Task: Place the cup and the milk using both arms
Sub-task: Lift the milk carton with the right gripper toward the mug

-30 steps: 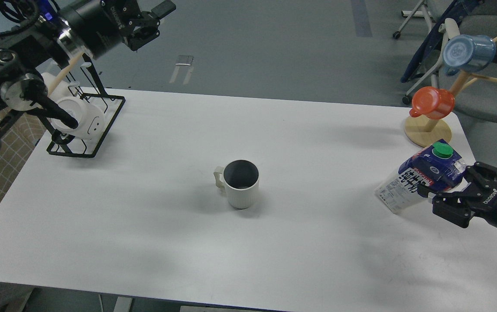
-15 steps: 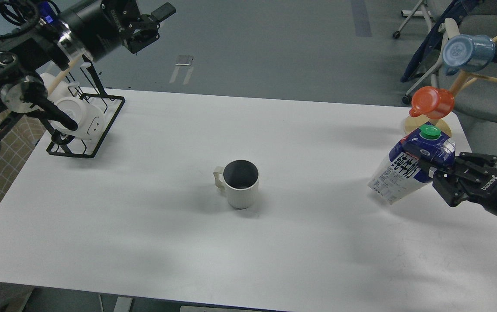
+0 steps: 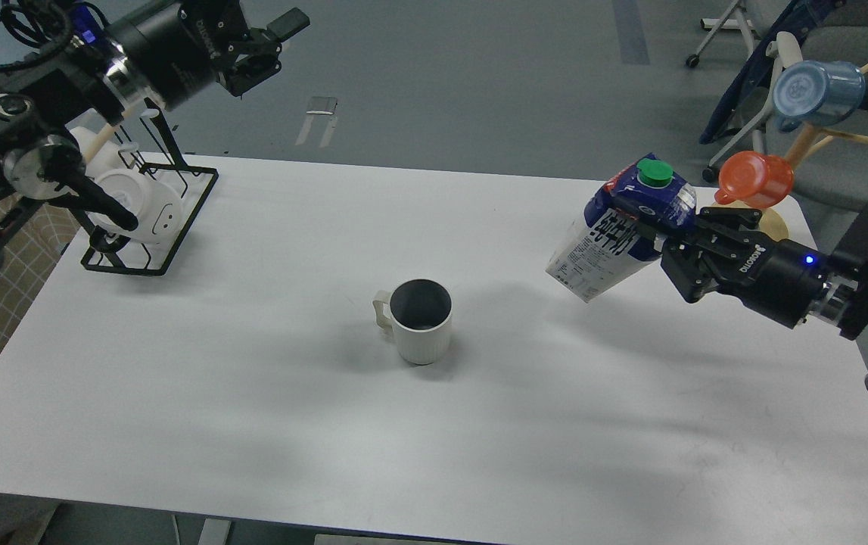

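The left claw (image 3: 263,47) is hanging high over the far-left edge of the tabletop (image 3: 267,409), its fingers spread wide and holding nothing; it is sitting almost where it was a second ago, with the rack (image 3: 150,219) of white mugs below and behind it. The cup (image 3: 420,321) is standing upright near the middle of the tabletop, well below and to the right of that claw and untouched by either arm, so its part of the job looks done. To the cup's right, the milk (image 3: 615,227) is now riding clear of the surface, tilted with its green cap uppermost, pinched at its upper end by the right claw (image 3: 679,242). Over the last second this claw has been lifting the carton from the right edge and carrying it inward toward the cup. That suggests the remaining work is setting the milk down upright, probably just beside the cup, without knocking it.
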